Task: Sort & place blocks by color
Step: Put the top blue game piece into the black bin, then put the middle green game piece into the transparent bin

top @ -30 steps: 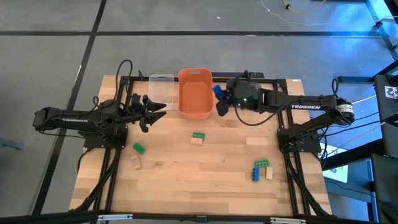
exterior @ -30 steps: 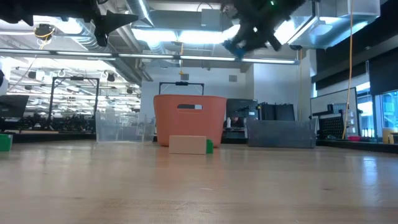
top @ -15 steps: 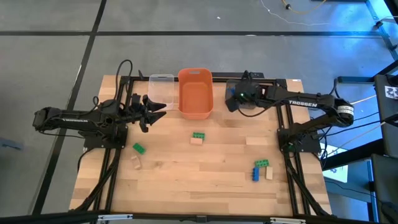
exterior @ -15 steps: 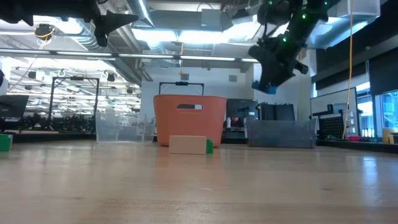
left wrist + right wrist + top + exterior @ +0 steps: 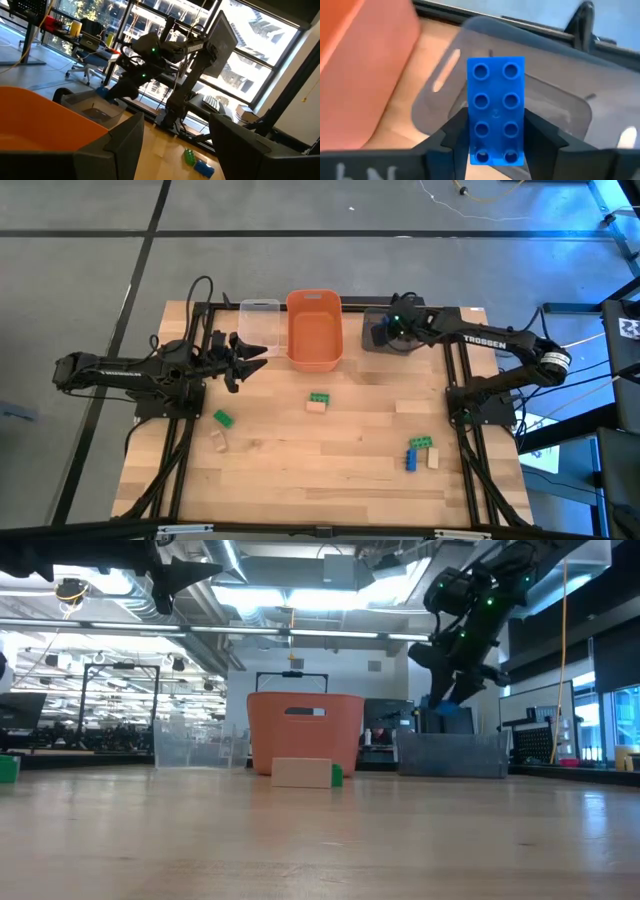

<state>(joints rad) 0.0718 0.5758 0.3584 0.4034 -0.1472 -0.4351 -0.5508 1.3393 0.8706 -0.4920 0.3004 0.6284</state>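
Observation:
My right gripper (image 5: 385,335) hangs over the grey bin (image 5: 372,338) at the table's far edge, shut on a blue studded brick (image 5: 496,110). The low view shows that brick (image 5: 452,712) just above the bin's rim. My left gripper (image 5: 250,350) waits open beside the clear bin (image 5: 259,323), touching nothing. Loose blocks rest flat on the table: a green one (image 5: 222,418) and a tan one (image 5: 218,440) on the left, a green (image 5: 320,397) and a tan (image 5: 316,407) in the middle, and green (image 5: 422,443), blue (image 5: 411,459) and tan (image 5: 433,459) on the right. My right gripper pinches the blue brick between its two fingers (image 5: 542,137), one on each long side (image 5: 470,135), near the end closest to the wrist. The fingers slant down from the table's right. The brick's studded face shows in the wrist view, and it is lifted clear above the grey bin's inside (image 5: 560,105).
The clear bin, the orange bin (image 5: 314,330) and the grey bin stand in a row along the far edge. In the low view the tan and green pair (image 5: 303,773) sits in front of the orange bin (image 5: 305,730). Bare wood lies along the near side (image 5: 310,480).
My right gripper has carried the blue brick from beside the orange bin toward the table's right, over the grey bin, and has come down to just above the bin's rim. It has stayed shut on the brick.

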